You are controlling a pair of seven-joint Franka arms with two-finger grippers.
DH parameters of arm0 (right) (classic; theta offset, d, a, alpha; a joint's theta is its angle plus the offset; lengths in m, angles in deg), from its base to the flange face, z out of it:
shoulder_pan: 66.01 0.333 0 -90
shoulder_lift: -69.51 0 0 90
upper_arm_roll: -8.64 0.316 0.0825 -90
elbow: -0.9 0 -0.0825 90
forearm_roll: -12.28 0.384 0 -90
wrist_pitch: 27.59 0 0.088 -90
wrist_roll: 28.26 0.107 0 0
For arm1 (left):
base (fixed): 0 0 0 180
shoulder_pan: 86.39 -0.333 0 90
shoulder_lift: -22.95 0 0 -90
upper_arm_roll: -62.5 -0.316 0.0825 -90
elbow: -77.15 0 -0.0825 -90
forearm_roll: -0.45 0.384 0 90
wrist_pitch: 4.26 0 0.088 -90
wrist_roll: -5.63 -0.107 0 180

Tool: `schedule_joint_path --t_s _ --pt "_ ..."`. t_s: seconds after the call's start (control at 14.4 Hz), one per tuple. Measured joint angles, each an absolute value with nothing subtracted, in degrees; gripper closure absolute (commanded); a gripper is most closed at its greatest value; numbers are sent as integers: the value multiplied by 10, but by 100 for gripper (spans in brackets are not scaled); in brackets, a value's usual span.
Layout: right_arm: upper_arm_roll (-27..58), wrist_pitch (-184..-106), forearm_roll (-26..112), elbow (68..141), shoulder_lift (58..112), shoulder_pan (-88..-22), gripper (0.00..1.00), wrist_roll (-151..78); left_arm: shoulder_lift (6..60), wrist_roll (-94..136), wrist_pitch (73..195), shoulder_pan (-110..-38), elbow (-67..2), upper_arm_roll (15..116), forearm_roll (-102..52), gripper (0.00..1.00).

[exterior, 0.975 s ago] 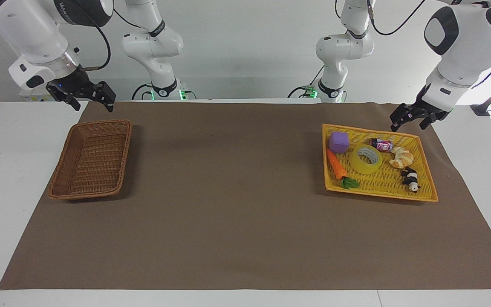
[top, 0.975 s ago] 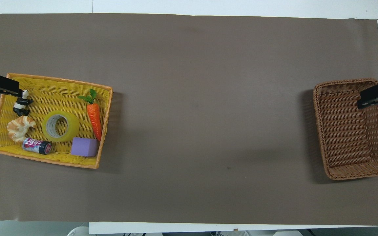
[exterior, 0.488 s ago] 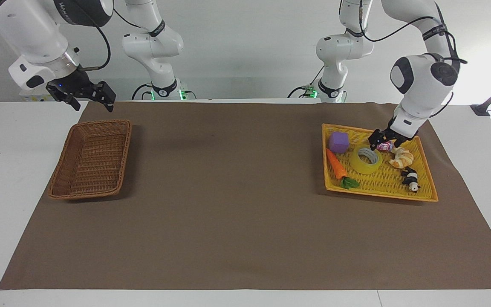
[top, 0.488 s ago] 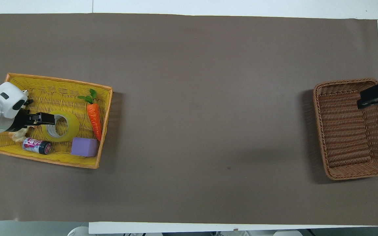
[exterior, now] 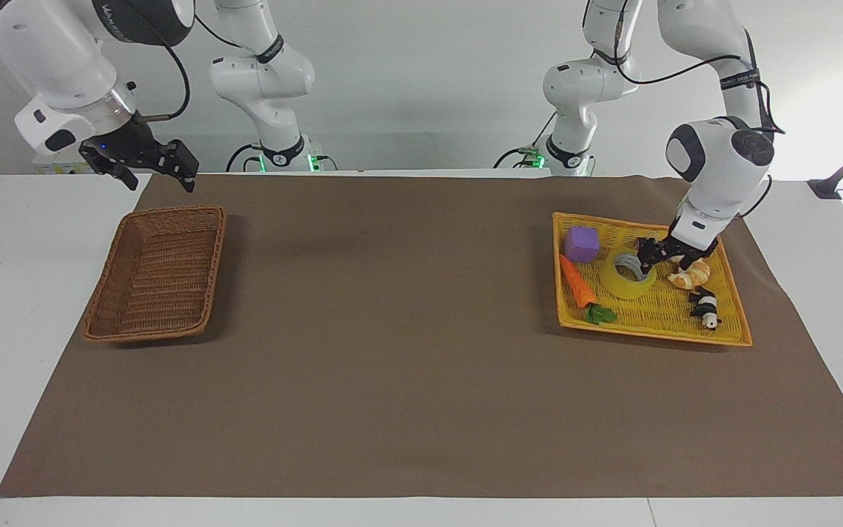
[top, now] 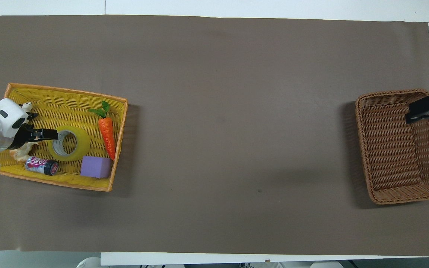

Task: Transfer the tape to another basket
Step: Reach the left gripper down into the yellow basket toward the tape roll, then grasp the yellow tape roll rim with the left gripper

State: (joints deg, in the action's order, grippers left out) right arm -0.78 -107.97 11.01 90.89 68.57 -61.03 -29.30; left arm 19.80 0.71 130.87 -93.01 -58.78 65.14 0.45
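The tape (exterior: 625, 279) (top: 72, 143), a yellow roll with a pale core, lies flat in the bright yellow tray (exterior: 648, 333) (top: 65, 93). My left gripper (exterior: 648, 260) (top: 52, 134) is low at the roll's rim, on the side toward the left arm's end of the table. It is open, with the fingers apart at the roll's wall, and I cannot tell whether they touch it. The brown wicker basket (exterior: 173, 211) (top: 363, 149) stands at the right arm's end. My right gripper (exterior: 159, 176) (top: 419, 111) waits open over the basket's edge.
The tray also holds a carrot (exterior: 577, 282) (top: 107, 134), a purple cube (exterior: 581, 244) (top: 95, 166), a small can (top: 42, 166), a croissant (exterior: 691, 276) and a panda figure (exterior: 705, 307). A brown mat (exterior: 392, 329) covers the table between tray and basket.
My left arm has swung in from outside the tray's edge and come down at the tape's rim. The right arm and all objects have stayed where they were.
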Motion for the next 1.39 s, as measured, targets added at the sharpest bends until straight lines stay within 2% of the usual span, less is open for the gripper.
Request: schedule_joint_path --t_s 0.42,0.56,0.7,0.98,1.04,1.11,1.25,1.32,1.39 --pt "-8 -1080 110 909 686 -610 0 -293 206 3 1298 -926 -592 660 5 10" --pt "-8 -1080 110 909 686 -610 1 -293 206 2 1298 -926 -592 660 5 21" --pt "-8 -1080 110 909 686 -610 0 -293 207 -2 1298 -924 -595 661 5 23" --pt "-8 -1080 110 909 686 -610 1 -293 212 -2 1299 -906 -613 661 5 39" --pt "-8 -1080 110 909 686 -610 1 -293 215 -3 1299 -905 -614 661 5 43" --pt "-8 -1080 110 909 686 -610 1 -293 220 -4 1299 -905 -614 661 5 56" --pt "-8 -1080 110 909 686 -610 0 -293 229 -7 1300 -905 -614 660 5 93" --pt "-8 -1080 110 909 686 -610 1 -293 230 -10 1300 -905 -613 659 5 100" --pt "-8 -1080 110 909 686 -610 1 -293 230 -13 1300 -906 -612 656 5 100"
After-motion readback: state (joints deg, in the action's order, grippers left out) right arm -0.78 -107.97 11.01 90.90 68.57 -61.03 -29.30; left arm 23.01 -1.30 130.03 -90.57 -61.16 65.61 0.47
